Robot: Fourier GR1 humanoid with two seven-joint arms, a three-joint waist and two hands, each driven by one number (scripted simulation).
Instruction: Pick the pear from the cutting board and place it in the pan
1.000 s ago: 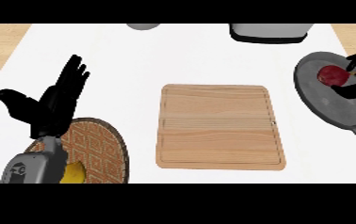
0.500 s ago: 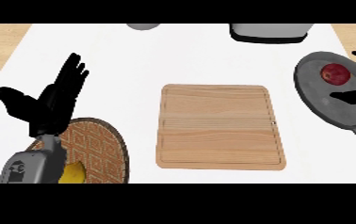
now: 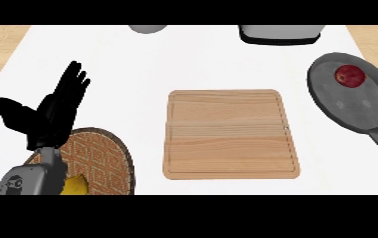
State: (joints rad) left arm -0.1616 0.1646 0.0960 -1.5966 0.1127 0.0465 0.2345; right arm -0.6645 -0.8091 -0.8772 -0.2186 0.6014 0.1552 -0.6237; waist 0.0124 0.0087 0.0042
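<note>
I see the pear (image 3: 350,75) as a small, round, red fruit with a pale glint on top, lying in the upper part of the grey pan (image 3: 334,100) at the right edge of the frame. The wooden cutting board (image 3: 230,133) sits in the middle. My left hand (image 3: 52,113) rests at the left, fingers straight and spread, above a woven mat (image 3: 103,154) holding something yellow (image 3: 74,185). I cannot see the right hand.
</note>
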